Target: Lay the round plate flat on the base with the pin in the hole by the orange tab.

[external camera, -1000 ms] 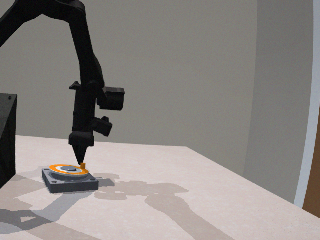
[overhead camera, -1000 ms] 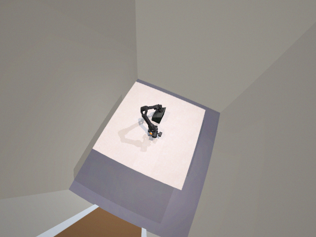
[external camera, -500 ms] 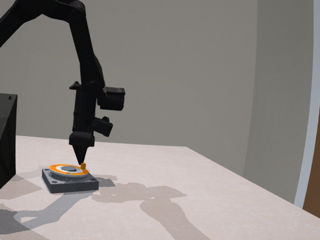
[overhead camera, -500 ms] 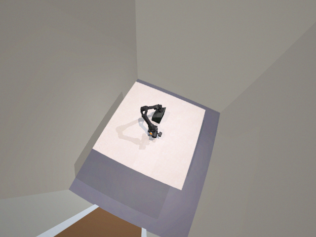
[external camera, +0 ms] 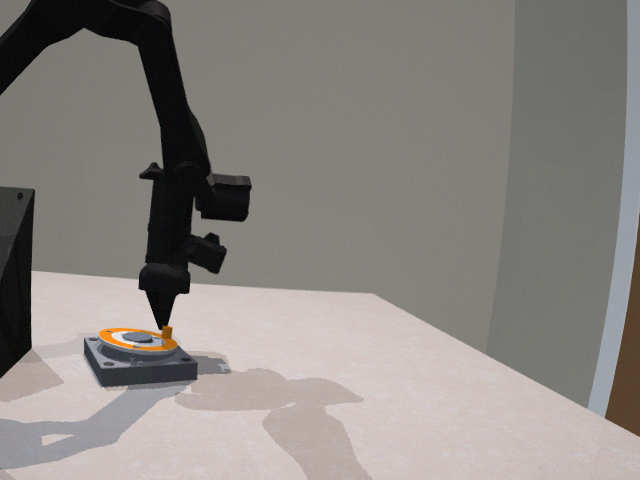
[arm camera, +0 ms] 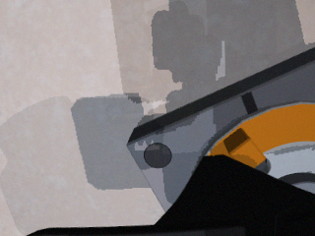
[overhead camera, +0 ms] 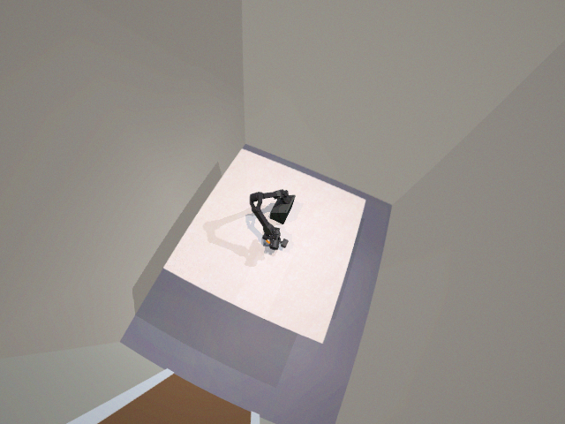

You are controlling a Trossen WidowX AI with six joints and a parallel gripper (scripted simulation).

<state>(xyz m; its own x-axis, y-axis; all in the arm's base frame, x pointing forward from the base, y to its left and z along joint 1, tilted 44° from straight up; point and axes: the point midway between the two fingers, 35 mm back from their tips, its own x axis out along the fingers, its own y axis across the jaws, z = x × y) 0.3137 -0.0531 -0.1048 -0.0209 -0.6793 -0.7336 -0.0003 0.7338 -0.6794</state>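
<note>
The round plate has an orange ring around a pale centre. It sits around the grey post, looks slightly tilted, and stands clear of the square grey base. The orange tab stands up at the plate's rim, on the right in the exterior view. My gripper is shut and empty, its tips right beside the tab; contact cannot be told. A dark spot beside the tab may be the hole, partly covered in the wrist view. The pin is not visible.
The arm's black pedestal stands near the base, to its left in the exterior view. The base has round corner holes and a black mark on its top. Arm shadows fall across the pale table top.
</note>
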